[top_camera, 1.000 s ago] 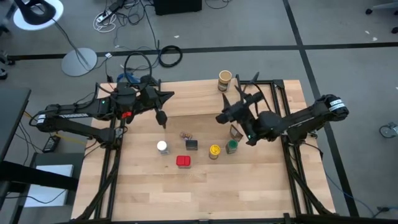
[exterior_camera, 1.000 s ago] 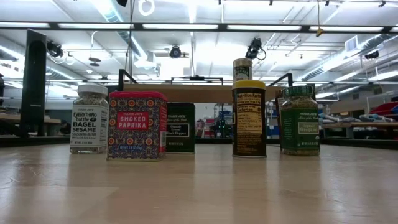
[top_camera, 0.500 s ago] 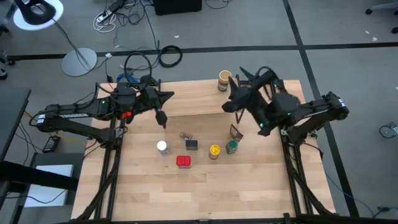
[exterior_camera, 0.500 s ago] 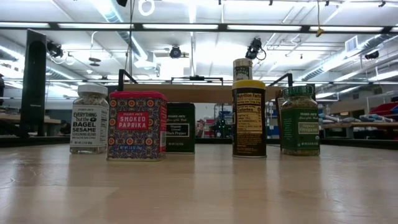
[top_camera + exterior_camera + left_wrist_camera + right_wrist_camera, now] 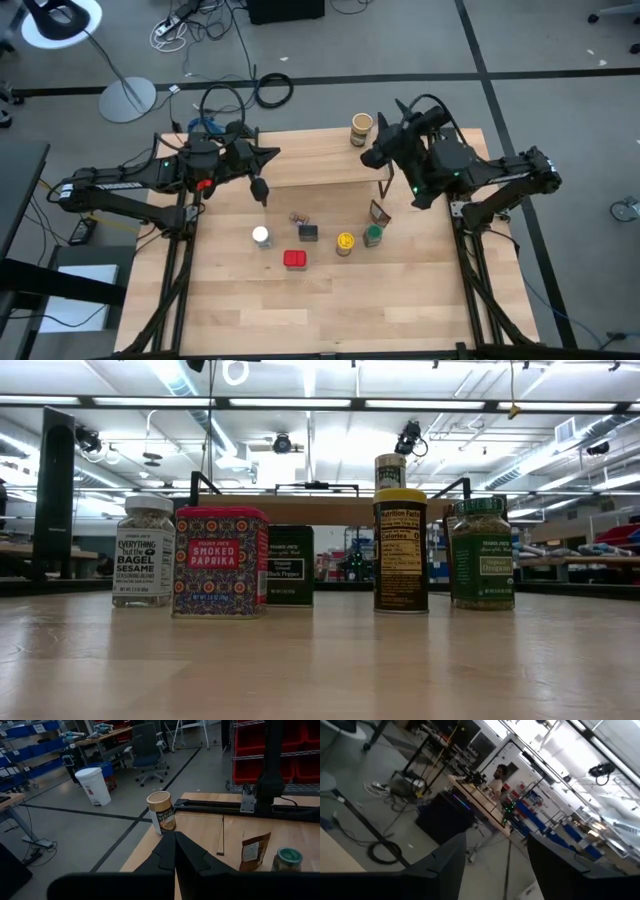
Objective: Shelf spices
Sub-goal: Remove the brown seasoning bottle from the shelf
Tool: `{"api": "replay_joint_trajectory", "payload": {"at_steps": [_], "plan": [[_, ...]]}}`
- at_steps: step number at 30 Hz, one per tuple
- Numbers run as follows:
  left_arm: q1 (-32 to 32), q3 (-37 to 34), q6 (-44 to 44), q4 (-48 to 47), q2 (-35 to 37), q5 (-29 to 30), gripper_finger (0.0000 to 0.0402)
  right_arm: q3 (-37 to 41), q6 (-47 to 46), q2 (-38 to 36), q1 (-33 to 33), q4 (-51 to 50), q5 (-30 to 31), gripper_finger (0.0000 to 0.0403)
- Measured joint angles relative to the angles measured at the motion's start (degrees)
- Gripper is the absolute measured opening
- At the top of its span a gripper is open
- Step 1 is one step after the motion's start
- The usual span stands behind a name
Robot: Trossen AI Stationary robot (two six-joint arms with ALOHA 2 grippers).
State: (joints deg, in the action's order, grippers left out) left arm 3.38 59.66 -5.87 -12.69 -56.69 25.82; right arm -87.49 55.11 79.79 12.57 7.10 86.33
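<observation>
The shelf [image 5: 300, 510] [image 5: 320, 165] stands at the table's far side, with a brown canister [image 5: 361, 129] [image 5: 390, 470] [image 5: 161, 812] upright on its right end. On the table in front stand a white-lidded jar [image 5: 261, 236] [image 5: 144, 550], a red tin [image 5: 294, 260] [image 5: 220, 562], a dark tin [image 5: 308, 233] [image 5: 291, 566], a yellow-lidded jar [image 5: 345, 243] [image 5: 401, 550] and a green jar [image 5: 373, 236] [image 5: 482, 554]. My right gripper [image 5: 372, 155] [image 5: 492, 865] hangs open and empty, high over the shelf's right end. My left gripper [image 5: 262, 190] [image 5: 175, 851] is shut near the shelf's left end.
A brown pouch [image 5: 380, 212] [image 5: 254, 850] stands behind the green jar, and a small item [image 5: 299, 218] lies behind the dark tin. Black frame rails [image 5: 455, 170] run along the table's sides. A person [image 5: 497, 775] sits at a bench far off in the room.
My right gripper has risen from high above the table near the brown pouch and drawn toward the far edge, tipping up from slanting down to level. The spices and my left arm have kept still.
</observation>
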Motion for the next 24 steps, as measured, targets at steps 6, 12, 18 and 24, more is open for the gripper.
{"api": "replay_joint_trajectory", "payload": {"at_steps": [6,12,18,24], "plan": [[0.0,0.0,0.0,0.5,0.0,0.0,0.0005,-2.2,1.4,1.0,-2.7,-4.5,-0.4,0.0226],[0.0,0.0,0.1,0.7,0.0,0.0,0.0005,-4.9,7.4,0.9,-7.5,-4.7,-6.0,0.0233],[0.0,0.0,0.2,0.9,0.0,0.0,0.0005,-7.6,15.8,0.9,-10.8,-5.6,-15.7,0.0224],[0.0,0.0,0.2,1.5,0.0,0.0,0.0005,-10.1,5.5,0.9,-12.9,-19.2,-33.6,0.0207]]}}
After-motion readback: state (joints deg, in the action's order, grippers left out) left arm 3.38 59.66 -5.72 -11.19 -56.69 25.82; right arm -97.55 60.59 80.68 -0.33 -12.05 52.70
